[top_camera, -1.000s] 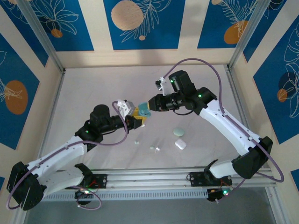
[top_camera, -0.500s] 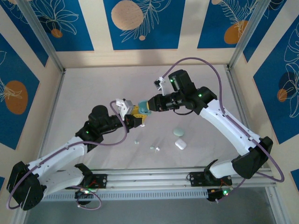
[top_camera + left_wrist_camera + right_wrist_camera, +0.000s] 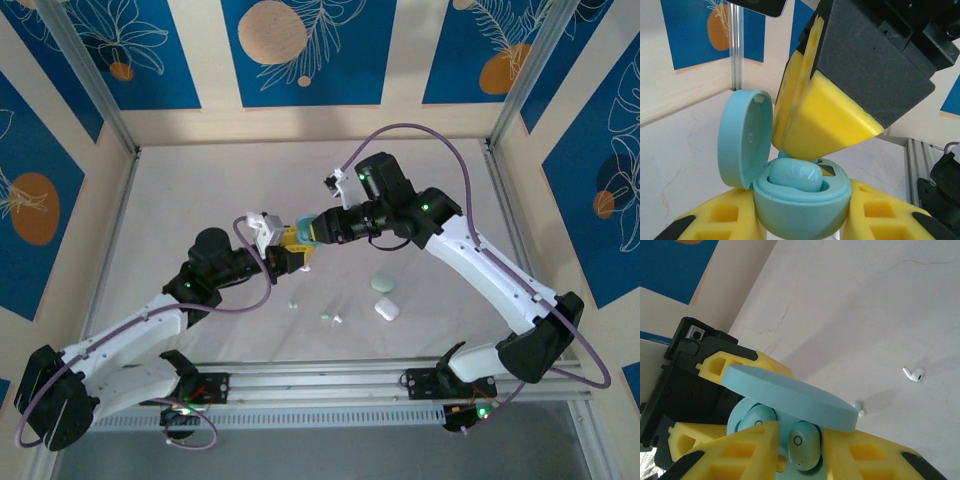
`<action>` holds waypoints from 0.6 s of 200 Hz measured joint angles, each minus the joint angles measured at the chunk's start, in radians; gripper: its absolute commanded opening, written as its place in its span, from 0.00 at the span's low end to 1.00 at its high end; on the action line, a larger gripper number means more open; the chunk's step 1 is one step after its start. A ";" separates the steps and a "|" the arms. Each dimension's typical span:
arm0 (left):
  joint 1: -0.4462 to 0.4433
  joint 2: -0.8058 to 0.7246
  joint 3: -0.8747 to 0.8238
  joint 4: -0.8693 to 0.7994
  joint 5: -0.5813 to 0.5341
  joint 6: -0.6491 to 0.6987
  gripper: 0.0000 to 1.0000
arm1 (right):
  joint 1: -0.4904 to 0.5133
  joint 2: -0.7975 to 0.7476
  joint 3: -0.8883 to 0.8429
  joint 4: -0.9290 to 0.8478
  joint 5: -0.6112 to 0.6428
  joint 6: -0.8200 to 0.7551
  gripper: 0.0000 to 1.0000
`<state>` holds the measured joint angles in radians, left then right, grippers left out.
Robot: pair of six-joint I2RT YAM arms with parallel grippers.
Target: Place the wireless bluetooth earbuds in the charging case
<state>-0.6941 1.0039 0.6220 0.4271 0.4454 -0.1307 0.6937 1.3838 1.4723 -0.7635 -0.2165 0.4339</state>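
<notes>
We are clamping the open pale-blue rounded plastic charging case (image 3: 790, 202), bottom centre, in our left gripper (image 3: 800, 220). Two glossy pale-blue earbuds (image 3: 802, 446) are sitting inside. We cannot tell whether our right gripper (image 3: 800, 439) is gripping one.

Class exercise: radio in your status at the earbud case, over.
Left gripper shut on open blue case. Right gripper straddles one blue earbud in its well, grip unclear. Second blue earbud seated alongside. White earbud loose on table.
</notes>
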 measured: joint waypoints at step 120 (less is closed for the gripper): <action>-0.001 -0.015 -0.010 0.083 0.011 0.009 0.30 | -0.010 -0.100 0.001 -0.014 0.000 0.019 0.45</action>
<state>-0.6952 0.9886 0.6121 0.5102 0.4568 -0.1219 0.6838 1.2839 1.4734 -0.7773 -0.2165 0.4526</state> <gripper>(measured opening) 0.324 0.435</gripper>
